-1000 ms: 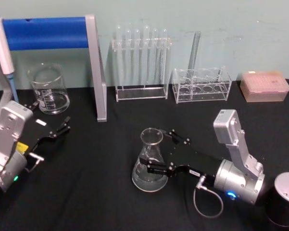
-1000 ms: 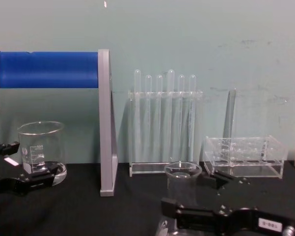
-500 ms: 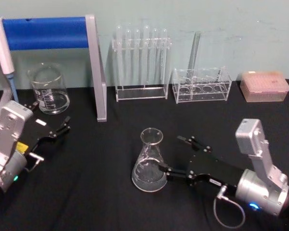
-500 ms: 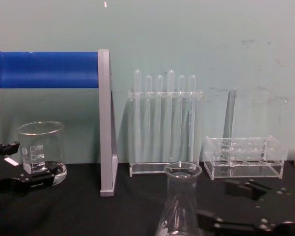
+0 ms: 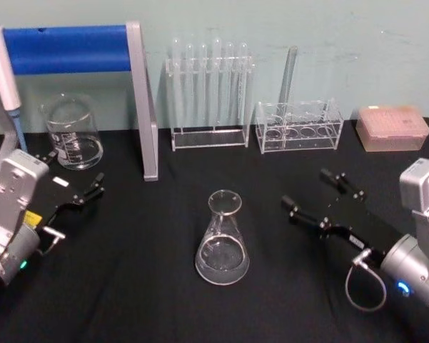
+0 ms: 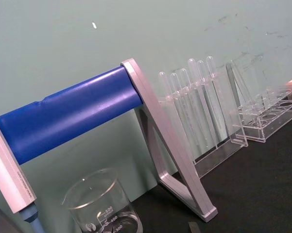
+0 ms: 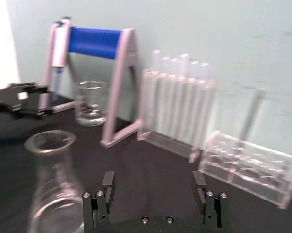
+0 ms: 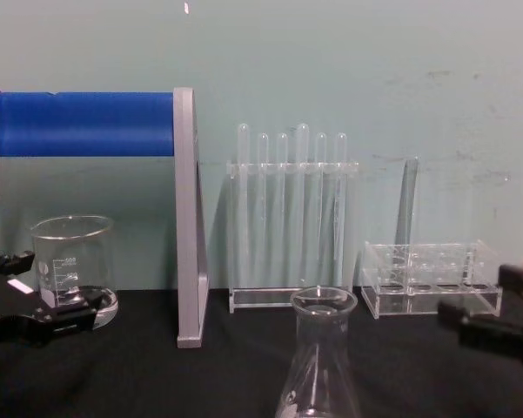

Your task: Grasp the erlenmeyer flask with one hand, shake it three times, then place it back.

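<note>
The erlenmeyer flask (image 5: 223, 239) stands upright on the black table, near the middle, with nothing touching it. It also rises at the bottom of the chest view (image 8: 322, 366) and stands blurred in the right wrist view (image 7: 52, 184). My right gripper (image 5: 306, 189) is open, well to the right of the flask and apart from it, with nothing between its fingers (image 7: 153, 187). Its black fingers enter the chest view from the right edge (image 8: 474, 294). My left gripper (image 5: 75, 173) rests open at the table's left side, close to the beaker (image 8: 65, 280).
A glass beaker (image 5: 73, 132) stands back left under a blue-bar stand (image 5: 141, 100) that holds a pipette (image 5: 1, 68). A rack of test tubes (image 5: 208, 93), a low clear rack (image 5: 300, 127) and a pink box (image 5: 392, 128) line the back wall.
My right gripper has let go of the flask and pulled away to the right. The flask stays standing where it was. The left arm has not moved.
</note>
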Controlling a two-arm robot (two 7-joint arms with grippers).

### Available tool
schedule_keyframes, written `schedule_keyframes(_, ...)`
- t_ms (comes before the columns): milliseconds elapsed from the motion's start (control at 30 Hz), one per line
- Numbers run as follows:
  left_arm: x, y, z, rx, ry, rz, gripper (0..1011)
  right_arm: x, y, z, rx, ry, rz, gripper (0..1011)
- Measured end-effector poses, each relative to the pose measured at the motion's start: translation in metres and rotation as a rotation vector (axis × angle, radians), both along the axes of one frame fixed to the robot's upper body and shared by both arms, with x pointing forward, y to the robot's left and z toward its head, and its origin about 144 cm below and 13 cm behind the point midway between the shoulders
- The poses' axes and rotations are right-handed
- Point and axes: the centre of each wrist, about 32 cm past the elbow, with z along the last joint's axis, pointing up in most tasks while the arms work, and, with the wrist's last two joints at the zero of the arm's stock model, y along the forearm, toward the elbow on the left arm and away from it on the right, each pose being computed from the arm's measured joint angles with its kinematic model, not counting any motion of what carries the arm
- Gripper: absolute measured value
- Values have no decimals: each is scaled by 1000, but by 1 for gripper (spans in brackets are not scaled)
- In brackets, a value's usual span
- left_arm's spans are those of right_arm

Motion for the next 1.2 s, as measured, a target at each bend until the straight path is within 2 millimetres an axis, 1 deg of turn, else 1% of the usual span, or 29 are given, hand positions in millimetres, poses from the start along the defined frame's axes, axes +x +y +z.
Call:
schedule_keyframes(67,0,0,0,0,0,0,1001,3,1,0,3,-8,-27,1002)
schedule_keyframes(100,0,0,0,0,0,0,1001,8,2,1,4,-18,-57,1003)
schedule_keyframes(133,0,0,0,0,0,0,1001,8,2,1,4,-18,-57,1003)
schedule_keyframes(333,0,0,0,0,0,0,1001,24,8,-3,4,-4,-129,1002)
schedule_keyframes(600,0,0,0,0,0,0,1001,42,14,-17,-7,39,-201,1002)
schedule_keyframes(800,0,0,0,0,0,0,1001,46,17,-23,-28,81,-214,1002)
schedule_keyframes(1200,0,0,0,0,0,0,1001,44,18,-25,-29,110,-217,1002)
